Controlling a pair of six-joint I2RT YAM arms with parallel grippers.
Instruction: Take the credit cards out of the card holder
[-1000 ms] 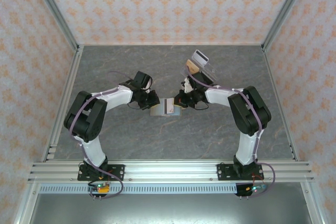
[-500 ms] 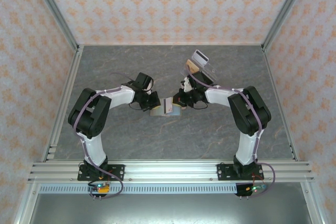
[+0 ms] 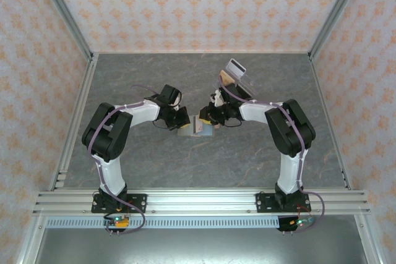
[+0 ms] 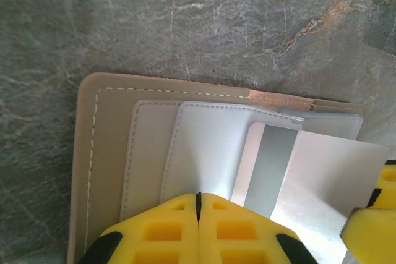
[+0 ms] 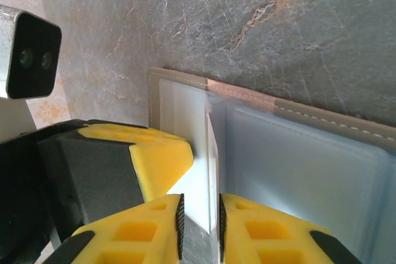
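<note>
Marbled worktop (image 3: 185,78): we pin card holder (image 4: 111,153) with shut left pincer (image 4: 198,201) so right pincer (image 5: 199,205), narrow astride whitish card (image 4: 328,171), likely pulls free.

Black-and-white arms (image 3: 139,112), purple cables (image 3: 99,129), yellow-padded end effectors (image 4: 198,197).

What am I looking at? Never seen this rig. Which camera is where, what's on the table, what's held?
Two white-and-black robot arms are bolted at the near edge of a grey marbled table. The overhead picture looks down from behind them; the other two come from a camera on each wrist, yellow fingers in view. Between the arms lies an open taupe-grey card holder. The left gripper is shut, tips over the holder. The right gripper flanks a whitish card with a grey stripe; whether it pinches it is unclear. A clear slanted acrylic stand sits farther back on the right.
</note>
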